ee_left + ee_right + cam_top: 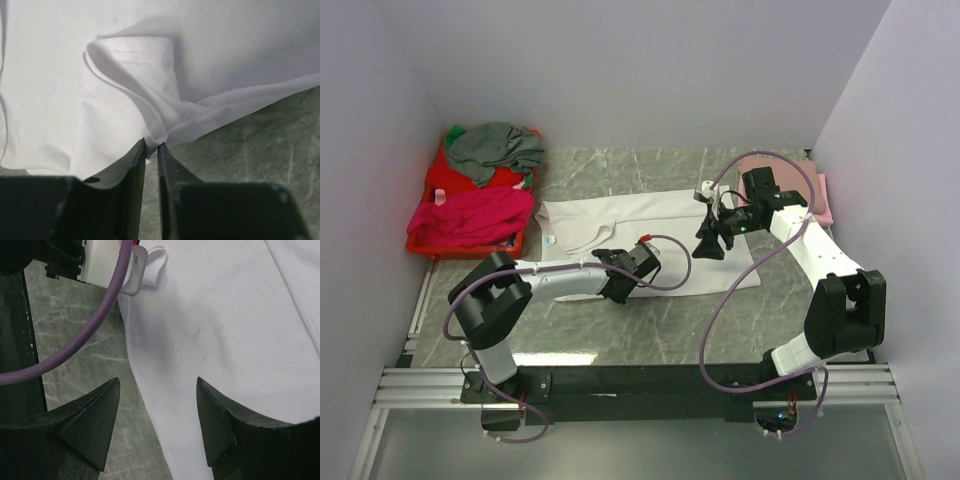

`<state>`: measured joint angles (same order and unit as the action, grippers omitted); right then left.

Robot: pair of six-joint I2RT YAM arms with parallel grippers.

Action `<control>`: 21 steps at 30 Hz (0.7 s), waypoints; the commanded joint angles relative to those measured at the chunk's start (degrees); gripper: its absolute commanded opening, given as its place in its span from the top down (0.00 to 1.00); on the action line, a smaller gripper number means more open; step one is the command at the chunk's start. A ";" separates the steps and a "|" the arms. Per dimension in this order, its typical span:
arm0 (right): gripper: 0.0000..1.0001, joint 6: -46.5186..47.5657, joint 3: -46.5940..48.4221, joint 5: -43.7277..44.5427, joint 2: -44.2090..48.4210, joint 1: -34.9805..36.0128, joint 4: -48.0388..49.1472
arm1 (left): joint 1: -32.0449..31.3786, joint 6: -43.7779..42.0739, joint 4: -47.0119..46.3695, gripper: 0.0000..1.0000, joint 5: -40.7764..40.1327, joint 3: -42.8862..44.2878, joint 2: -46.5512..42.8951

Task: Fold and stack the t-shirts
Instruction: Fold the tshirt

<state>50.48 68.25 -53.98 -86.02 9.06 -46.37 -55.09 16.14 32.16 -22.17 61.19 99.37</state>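
A white t-shirt (650,225) lies spread on the grey marble table (650,330), its small light-blue neck label at the left. My left gripper (609,262) is shut on a fold of the white t-shirt's near edge; in the left wrist view the cloth (150,115) bunches up between the closed fingers (151,146). My right gripper (708,240) is open above the shirt's right part; in the right wrist view its gap (158,390) straddles the shirt's edge (225,340), holding nothing. A pale pink t-shirt (820,195) lies folded at the right.
A red plastic basket (435,205) at the back left holds a grey shirt (498,150), a magenta shirt (470,215) and a bit of green. White walls close the table on three sides. Purple cables loop from both arms.
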 commanded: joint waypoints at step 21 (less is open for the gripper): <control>0.31 39.07 -11.21 22.33 1.21 -14.16 -8.21 | -1.16 -3.13 5.27 0.99 13.38 -2.92 -19.83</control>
<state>80.14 56.58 -34.17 -85.10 -4.10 -53.25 -55.96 14.92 35.42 -13.61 58.48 82.02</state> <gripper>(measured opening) 0.695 0.015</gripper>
